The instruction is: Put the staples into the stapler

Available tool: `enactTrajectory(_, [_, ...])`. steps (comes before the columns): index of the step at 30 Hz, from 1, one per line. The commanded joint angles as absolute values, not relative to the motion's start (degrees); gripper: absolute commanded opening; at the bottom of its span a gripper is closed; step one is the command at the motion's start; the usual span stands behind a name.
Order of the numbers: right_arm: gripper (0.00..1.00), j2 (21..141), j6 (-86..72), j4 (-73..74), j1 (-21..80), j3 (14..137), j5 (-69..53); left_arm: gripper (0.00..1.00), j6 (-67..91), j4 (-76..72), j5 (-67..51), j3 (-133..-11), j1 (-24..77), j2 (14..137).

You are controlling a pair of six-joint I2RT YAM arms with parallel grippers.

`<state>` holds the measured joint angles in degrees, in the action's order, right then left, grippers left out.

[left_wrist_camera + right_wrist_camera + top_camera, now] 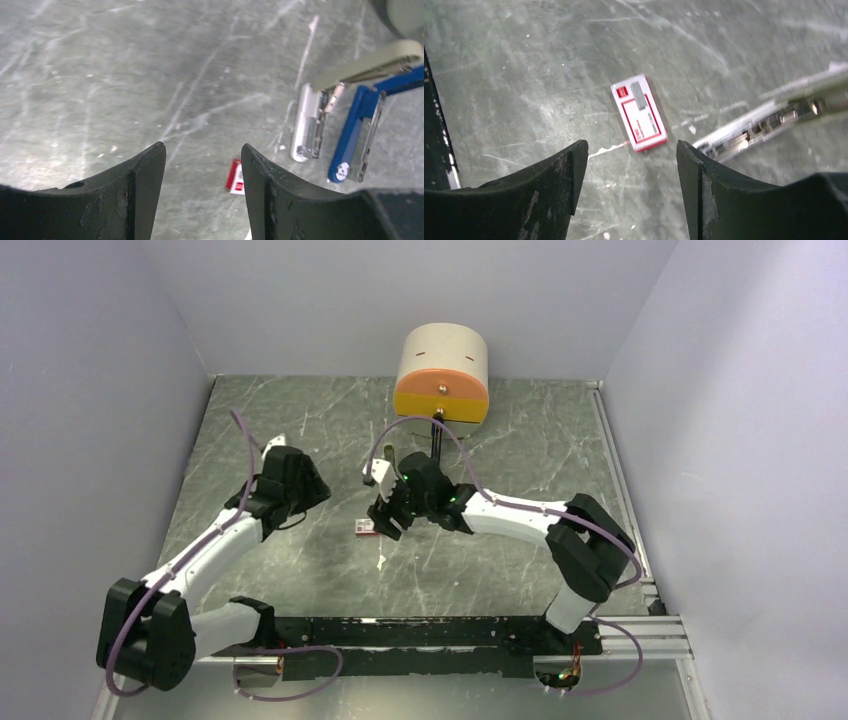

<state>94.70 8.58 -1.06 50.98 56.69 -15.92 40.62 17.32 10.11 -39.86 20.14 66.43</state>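
Currently: left gripper [202,150], jaws apart, empty. Right gripper [631,145], jaws apart, empty. Small red-and-white cardboard box [639,112], centre frame, flat on table. Blue-and-white hinged stapler [352,130], swung open, right of frame. Grey strip [638,95] on box face; whether staples, cannot tell.

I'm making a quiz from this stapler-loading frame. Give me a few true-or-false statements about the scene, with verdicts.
1. The left gripper and the right gripper are both open and hold nothing. True.
2. The red-and-white box stands on end. False: it lies flat on the table.
3. The stapler is swung open, with its metal channel exposed. True.
4. The beige-and-orange drum sits at the near edge by the arm bases. False: it sits at the far edge, by the back wall.
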Motion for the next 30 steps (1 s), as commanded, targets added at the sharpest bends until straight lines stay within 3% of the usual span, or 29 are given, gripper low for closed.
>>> enactTrajectory(1, [0.70,98.6,23.0,-2.9,51.4,60.4,-25.5,0.61,41.9,18.0,6.8,-37.0,14.4,62.9])
enactTrajectory(9, [0.68,109.7,39.1,13.0,49.9,72.1,-36.6,0.63,41.6,12.1,-9.1,-30.7,8.0,65.0])
enactTrajectory(18, [0.67,116.4,40.7,17.6,49.8,76.5,-34.5,0.74,41.8,7.1,-15.3,-28.1,7.2,70.9])
enactTrajectory(30, [0.64,117.6,36.6,11.6,49.9,75.4,-29.0,0.66,41.3,3.6,-18.7,-26.0,7.2,72.7])
